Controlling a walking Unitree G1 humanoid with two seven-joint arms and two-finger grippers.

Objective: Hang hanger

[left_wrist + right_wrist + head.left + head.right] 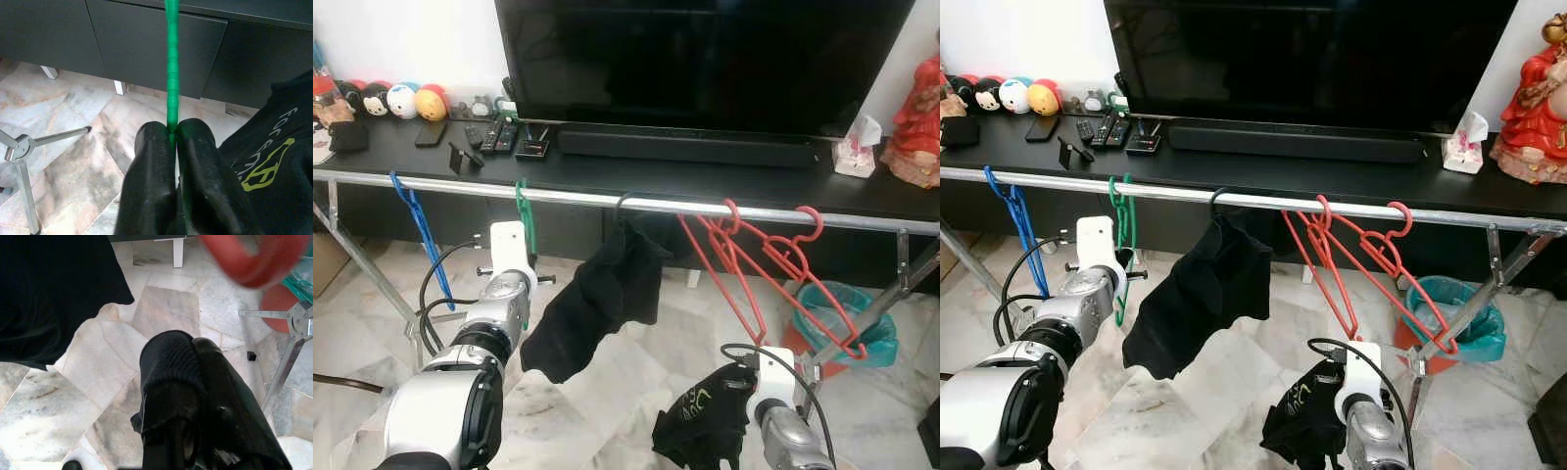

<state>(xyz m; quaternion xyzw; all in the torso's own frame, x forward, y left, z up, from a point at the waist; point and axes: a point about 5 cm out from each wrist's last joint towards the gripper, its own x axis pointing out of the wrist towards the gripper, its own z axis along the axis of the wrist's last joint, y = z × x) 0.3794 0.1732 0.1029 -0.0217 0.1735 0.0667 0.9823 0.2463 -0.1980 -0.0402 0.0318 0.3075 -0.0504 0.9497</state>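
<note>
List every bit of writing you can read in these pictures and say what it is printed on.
Black cloth garment with yellow-green print, hanging from the rail: grey lettering beginning "for", the rest cut off; yellow-green logo unreadable.
Remote controls on the black TV bench: buttons too small to read.
Green plastic hanger, pinched in the left gripper: no text.

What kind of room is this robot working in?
Most likely a home living room: a big television stands on a long black console, a metal drying rail with hangers runs in front, and the marble floor lies beneath.
</note>
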